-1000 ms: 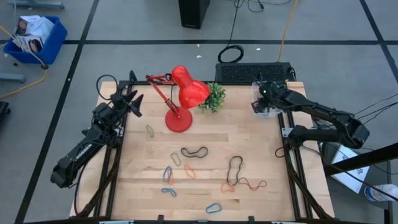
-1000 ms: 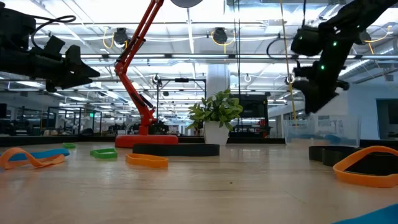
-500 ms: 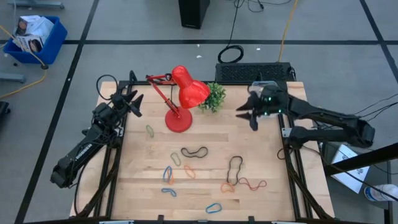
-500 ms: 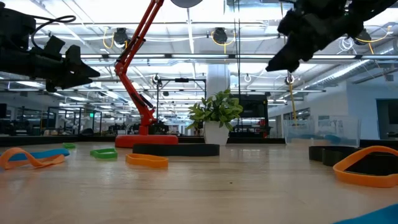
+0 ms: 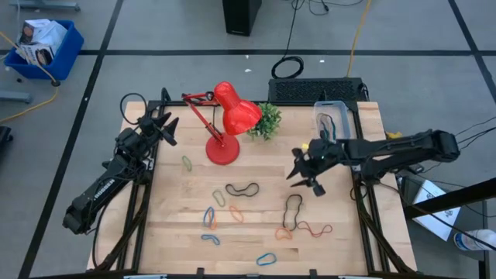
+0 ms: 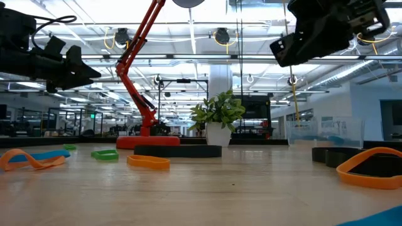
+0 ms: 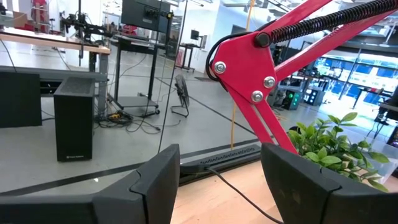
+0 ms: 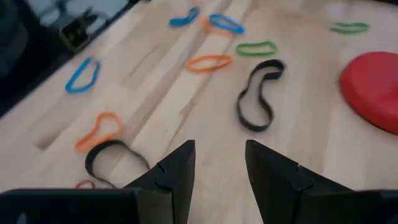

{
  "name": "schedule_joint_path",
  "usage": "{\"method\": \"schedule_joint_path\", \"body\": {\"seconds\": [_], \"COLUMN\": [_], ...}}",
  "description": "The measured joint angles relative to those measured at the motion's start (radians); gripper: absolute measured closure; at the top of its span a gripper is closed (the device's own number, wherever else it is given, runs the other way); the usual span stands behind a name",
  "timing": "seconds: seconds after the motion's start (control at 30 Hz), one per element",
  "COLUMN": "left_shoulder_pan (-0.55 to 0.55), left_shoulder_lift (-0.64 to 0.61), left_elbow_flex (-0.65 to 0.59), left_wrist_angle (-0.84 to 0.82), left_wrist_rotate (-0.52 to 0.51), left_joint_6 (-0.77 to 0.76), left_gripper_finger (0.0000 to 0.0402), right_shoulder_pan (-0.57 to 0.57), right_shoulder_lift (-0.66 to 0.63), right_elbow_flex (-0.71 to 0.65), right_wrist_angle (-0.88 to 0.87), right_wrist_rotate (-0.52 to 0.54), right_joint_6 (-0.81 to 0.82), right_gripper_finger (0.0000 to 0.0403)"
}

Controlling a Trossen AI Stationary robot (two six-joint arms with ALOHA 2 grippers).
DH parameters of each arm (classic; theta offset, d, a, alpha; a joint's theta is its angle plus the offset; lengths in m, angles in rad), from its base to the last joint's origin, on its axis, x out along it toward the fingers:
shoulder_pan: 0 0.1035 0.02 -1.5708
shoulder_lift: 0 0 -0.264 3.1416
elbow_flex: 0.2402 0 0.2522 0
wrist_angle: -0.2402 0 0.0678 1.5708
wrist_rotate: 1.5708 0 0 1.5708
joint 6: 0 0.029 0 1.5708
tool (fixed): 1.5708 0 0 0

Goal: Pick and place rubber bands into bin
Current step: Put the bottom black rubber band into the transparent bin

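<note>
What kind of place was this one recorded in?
Probably a robotics lab or open workshop hall. Two arms are mounted at a wooden table on a taped concrete floor, cables trail across it, and the low view shows a large room with ceiling lights and more workbenches behind.

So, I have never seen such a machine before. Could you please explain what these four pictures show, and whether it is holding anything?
It is a robot with two dark arms at a wooden table, each ending in a two-finger gripper. One picture looks straight down, one looks level across the table top, and two come from cameras on the arms' wrists. The left gripper waits at the table's far left corner, open and empty. The right gripper hovers over the middle, open and empty, above a black rubber band. More rubber bands in blue, orange and green lie scattered on the wood. A red desk lamp and a small plant stand at the back. The clear bin sits at the far right corner, with some bands inside.
</note>
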Motion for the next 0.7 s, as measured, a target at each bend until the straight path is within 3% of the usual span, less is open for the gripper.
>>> {"method": "schedule_joint_path", "body": {"seconds": [0.17,0.7], "left_shoulder_pan": [0.000,0.000], "left_shoulder_lift": [0.000,0.000], "left_elbow_flex": [0.000,0.000], "left_wrist_angle": [0.000,0.000], "left_wrist_rotate": [0.000,0.000], "left_joint_6": [0.000,0.000], "left_gripper_finger": [0.0172,0.0172], "right_shoulder_pan": [0.049,0.116], "right_shoulder_lift": [0.071,0.295], "right_elbow_flex": [0.000,0.000], "right_wrist_angle": [-0.001,-0.016], "right_wrist_rotate": [0.093,0.089], "right_joint_6": [0.007,0.028], "right_gripper_finger": [0.0268,0.0268]}}
